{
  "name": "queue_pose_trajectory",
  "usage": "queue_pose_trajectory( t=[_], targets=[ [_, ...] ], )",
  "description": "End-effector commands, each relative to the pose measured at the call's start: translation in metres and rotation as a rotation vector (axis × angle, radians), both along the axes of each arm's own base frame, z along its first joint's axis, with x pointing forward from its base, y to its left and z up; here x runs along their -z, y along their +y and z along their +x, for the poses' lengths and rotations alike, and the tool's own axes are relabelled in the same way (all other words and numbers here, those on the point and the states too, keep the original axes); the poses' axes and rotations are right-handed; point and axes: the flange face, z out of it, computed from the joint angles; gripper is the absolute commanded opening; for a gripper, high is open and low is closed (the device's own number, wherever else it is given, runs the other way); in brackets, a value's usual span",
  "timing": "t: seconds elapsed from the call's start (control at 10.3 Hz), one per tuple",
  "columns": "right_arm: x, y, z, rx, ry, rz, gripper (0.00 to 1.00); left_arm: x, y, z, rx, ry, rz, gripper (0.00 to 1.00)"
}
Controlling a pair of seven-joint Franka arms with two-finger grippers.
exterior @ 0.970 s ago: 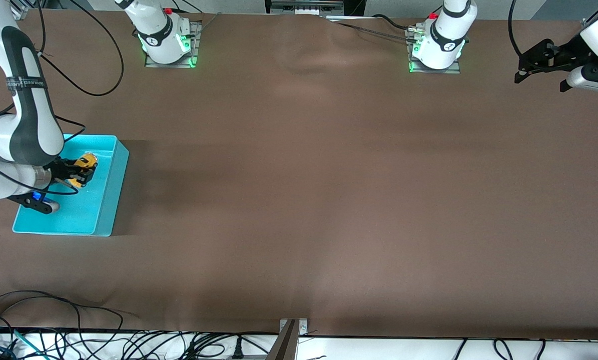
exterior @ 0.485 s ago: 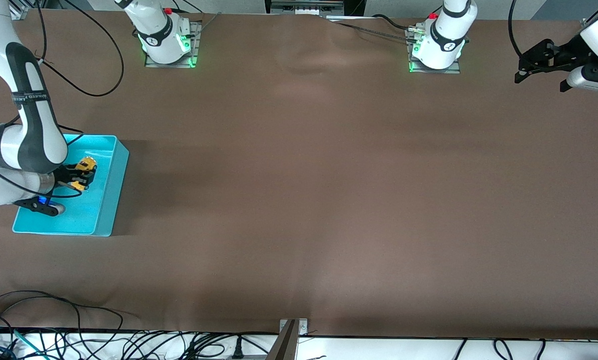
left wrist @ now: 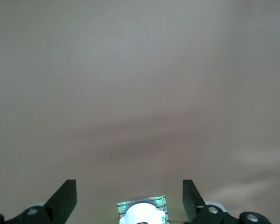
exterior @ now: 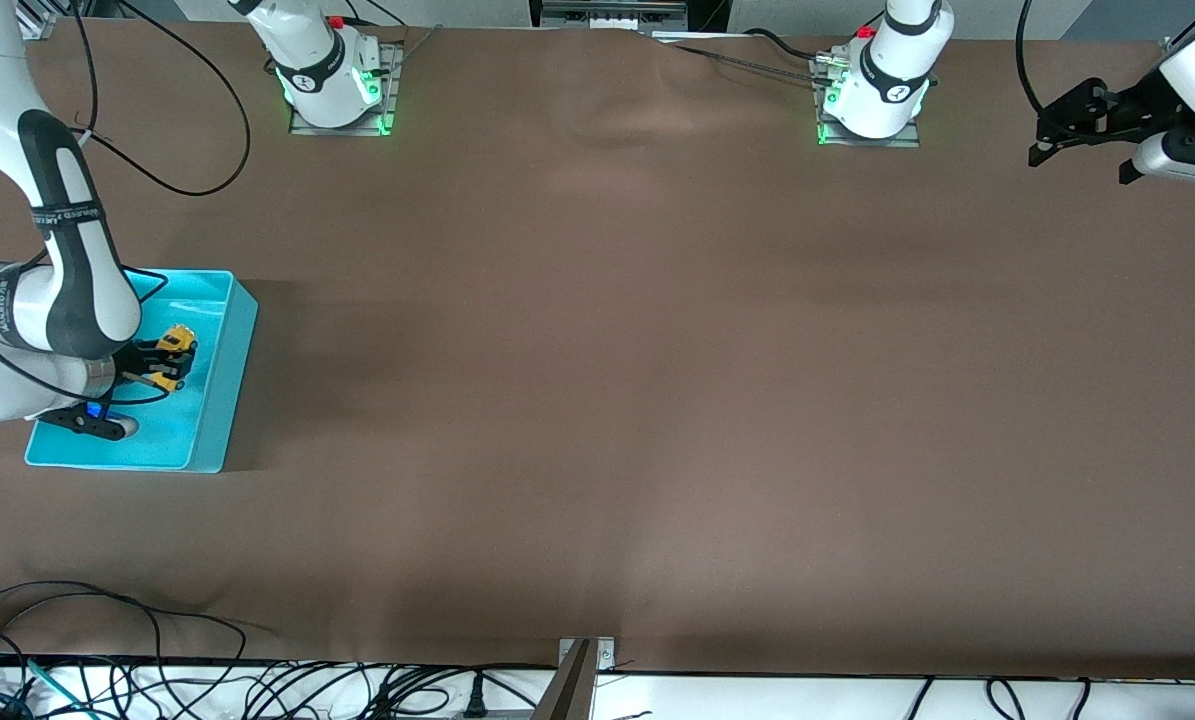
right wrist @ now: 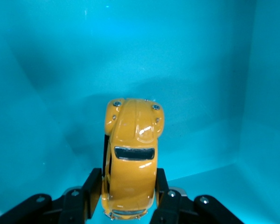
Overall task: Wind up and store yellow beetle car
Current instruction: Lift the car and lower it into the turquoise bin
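Note:
The yellow beetle car is gripped by its sides in my right gripper, which is shut on it inside the turquoise bin. In the right wrist view the car hangs nose-first over the bin's floor, and I cannot tell whether it touches. My left gripper waits open with nothing between its fingers, raised over the left arm's end of the table.
The turquoise bin stands at the right arm's end of the brown table. The two arm bases stand along the edge farthest from the front camera. Cables lie past the nearest edge.
My right gripper has carried the car lower into the bin and a little nearer the front camera. The left arm has not moved.

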Motion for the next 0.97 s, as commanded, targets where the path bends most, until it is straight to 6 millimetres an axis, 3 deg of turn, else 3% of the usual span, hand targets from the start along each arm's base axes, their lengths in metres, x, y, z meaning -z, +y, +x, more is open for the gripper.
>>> queue_pose_trajectory(
  t=[0.0, 0.1, 0.19, 0.29, 0.49, 0.87],
  targets=[
    [0.006, -0.008, 0.008, -0.023, -0.01, 0.007, 0.13, -0.007, 0.001, 0.001, -0.005, -0.006, 0.023, 1.0],
    [0.01, -0.01, 0.007, -0.021, -0.012, 0.009, 0.24, -0.007, 0.0, 0.001, -0.003, -0.006, 0.023, 1.0],
    [0.011, -0.011, 0.007, -0.014, -0.012, 0.009, 0.73, -0.007, 0.001, 0.001, -0.005, -0.006, 0.023, 1.0],
    [0.012, -0.011, 0.007, -0.015, -0.012, 0.01, 0.77, -0.007, 0.001, 0.001, -0.005, -0.006, 0.023, 1.0],
    [0.007, -0.013, 0.01, -0.021, -0.019, 0.011, 0.97, -0.007, 0.001, 0.001, -0.005, -0.006, 0.025, 1.0],
    [-0.03, -0.02, 0.017, -0.049, 0.0, 0.028, 1.0, -0.007, 0.001, 0.001, -0.005, -0.006, 0.023, 1.0]
  ],
)
